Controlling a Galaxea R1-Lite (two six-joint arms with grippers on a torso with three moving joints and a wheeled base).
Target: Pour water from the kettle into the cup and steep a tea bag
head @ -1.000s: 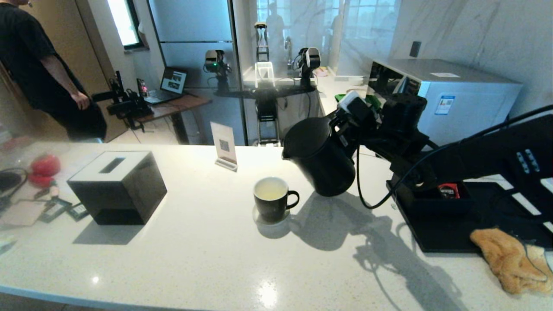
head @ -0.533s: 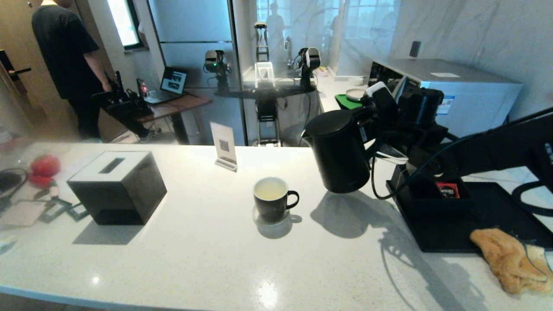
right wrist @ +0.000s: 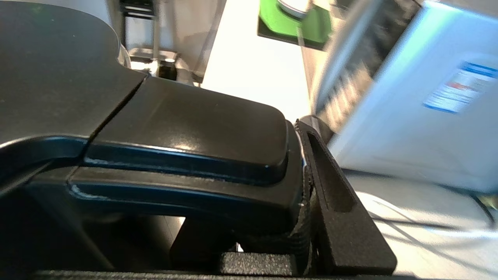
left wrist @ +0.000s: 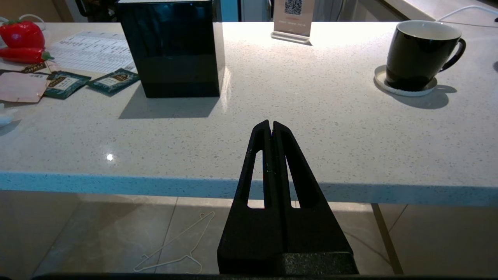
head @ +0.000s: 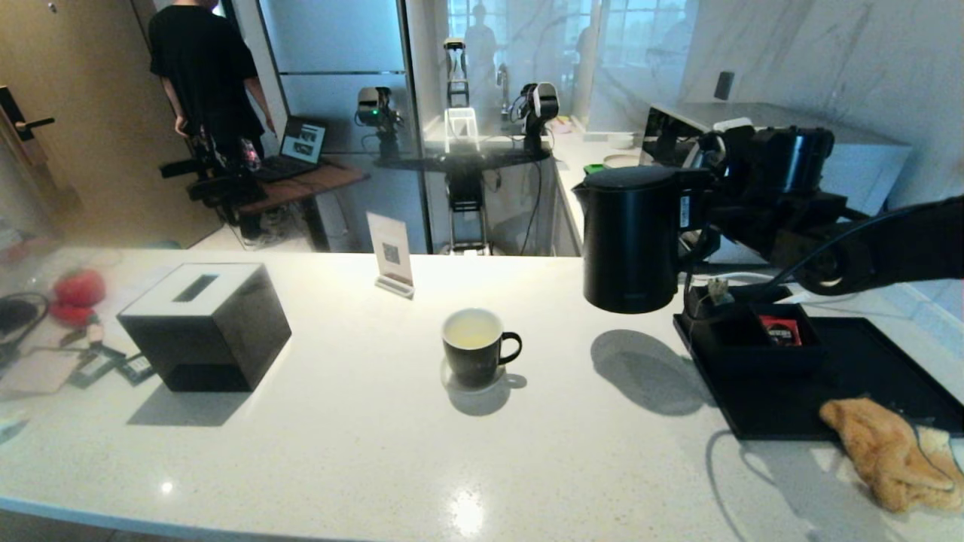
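The matte black kettle (head: 636, 237) hangs upright above the counter, right of the cup, held by its handle in my right gripper (head: 704, 218). Up close, the handle (right wrist: 186, 144) fills the right wrist view, with one finger (right wrist: 334, 194) pressed against its side. The black cup (head: 476, 347) with white inside stands on a small coaster mid-counter, holding pale liquid; it also shows in the left wrist view (left wrist: 420, 52). My left gripper (left wrist: 271, 124) is shut and empty, parked in front of the counter's near edge. Teal tea bag packets (left wrist: 113, 76) lie beside the black box.
A black rectangular box (head: 205, 324) stands at the left of the counter. A QR sign (head: 392, 254) is behind the cup. A black tray (head: 798, 391) with a small box sits at right, a tan cloth (head: 889, 452) on its corner. A person (head: 207, 71) stands by the laptop desk at the back left.
The right arm has swung the kettle from a tilt near the cup to upright and carried it right and up, away from the cup. The person in the background walked right.
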